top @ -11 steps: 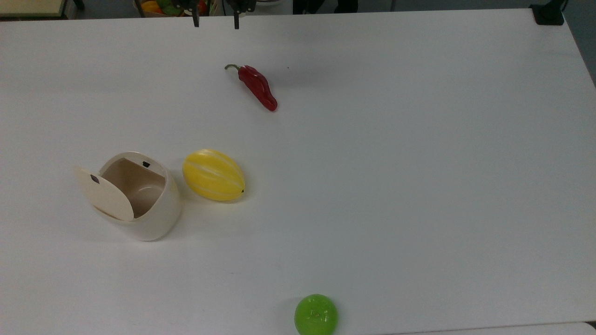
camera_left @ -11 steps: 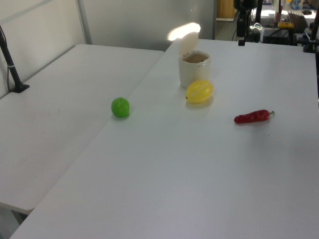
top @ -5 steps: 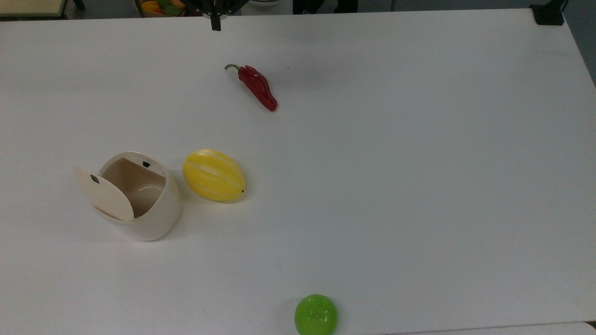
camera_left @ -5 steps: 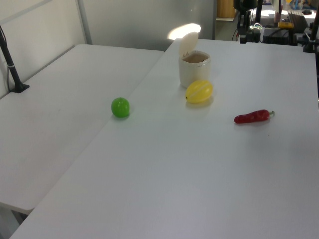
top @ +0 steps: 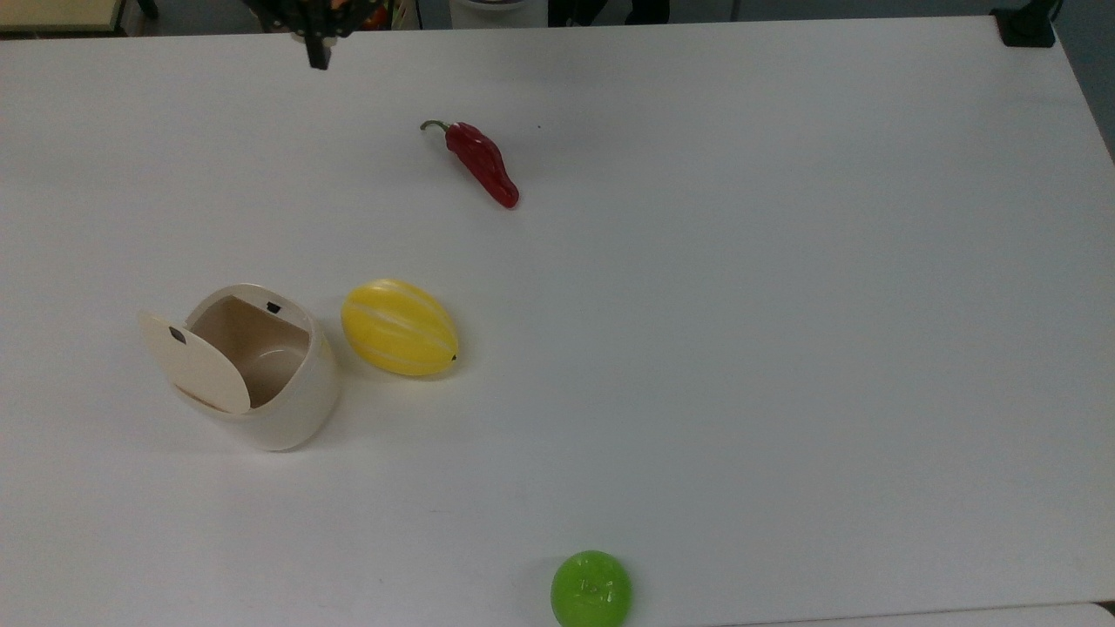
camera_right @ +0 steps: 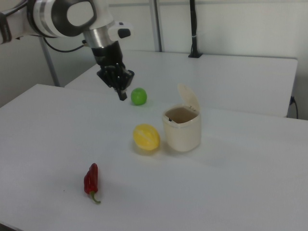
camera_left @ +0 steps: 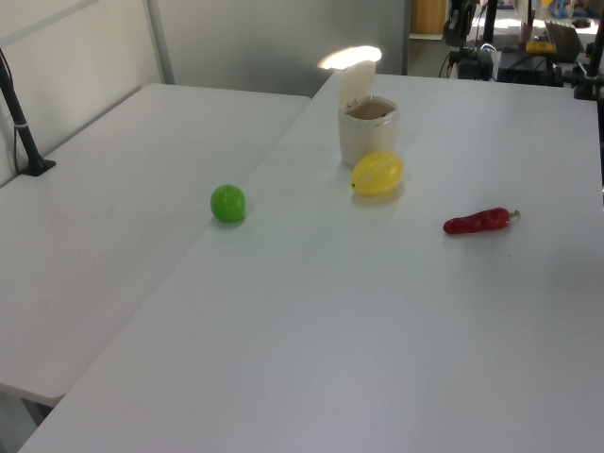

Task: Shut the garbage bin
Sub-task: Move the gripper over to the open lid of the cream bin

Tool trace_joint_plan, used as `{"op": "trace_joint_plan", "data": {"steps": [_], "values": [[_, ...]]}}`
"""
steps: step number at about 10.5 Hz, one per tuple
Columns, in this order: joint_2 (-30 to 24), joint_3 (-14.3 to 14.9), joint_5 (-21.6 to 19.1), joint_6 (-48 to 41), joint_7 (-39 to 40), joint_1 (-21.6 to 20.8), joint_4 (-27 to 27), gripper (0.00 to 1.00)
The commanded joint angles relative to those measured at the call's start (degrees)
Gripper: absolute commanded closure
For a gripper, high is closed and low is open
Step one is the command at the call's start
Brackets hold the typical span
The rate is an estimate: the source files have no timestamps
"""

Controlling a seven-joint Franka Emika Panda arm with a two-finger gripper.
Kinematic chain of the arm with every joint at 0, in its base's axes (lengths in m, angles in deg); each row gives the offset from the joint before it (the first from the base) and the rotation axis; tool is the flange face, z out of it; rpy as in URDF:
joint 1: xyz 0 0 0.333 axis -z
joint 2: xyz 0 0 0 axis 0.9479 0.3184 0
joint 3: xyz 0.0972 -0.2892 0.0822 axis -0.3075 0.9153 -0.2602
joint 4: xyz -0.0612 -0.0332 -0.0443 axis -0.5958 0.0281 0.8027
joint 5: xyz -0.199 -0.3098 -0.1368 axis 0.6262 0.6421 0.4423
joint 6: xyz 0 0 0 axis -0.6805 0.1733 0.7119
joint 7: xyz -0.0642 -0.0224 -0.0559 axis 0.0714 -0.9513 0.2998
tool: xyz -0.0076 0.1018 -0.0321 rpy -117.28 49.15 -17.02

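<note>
Right view shows the gripper (camera_right: pixel 121 94) with its fingers pressed together on nothing, hanging in the air at about ten o'clock from the garbage bin (camera_right: pixel 182 129), well apart from it. That bin stands upright just beside the yellow melon (camera_right: pixel 146 137), its long axis vertical and its mouth facing up. Its lid (camera_right: pixel 188 97) is raised. To close it well, I judge the clenched fingertips should come in behind the lid's raised face and push it gently down over the mouth, without tipping the light body.
</note>
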Motion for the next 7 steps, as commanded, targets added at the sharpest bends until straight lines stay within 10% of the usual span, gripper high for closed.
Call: {"op": "trace_joint_plan", "data": {"steps": [1, 7], "values": [[2.90, 0.04, -1.07, 9.01, -6.85, 2.78, 1.08, 1.00], [11.16, 0.12, -0.98, 36.42, -21.12, 7.35, 2.83, 1.00]]}}
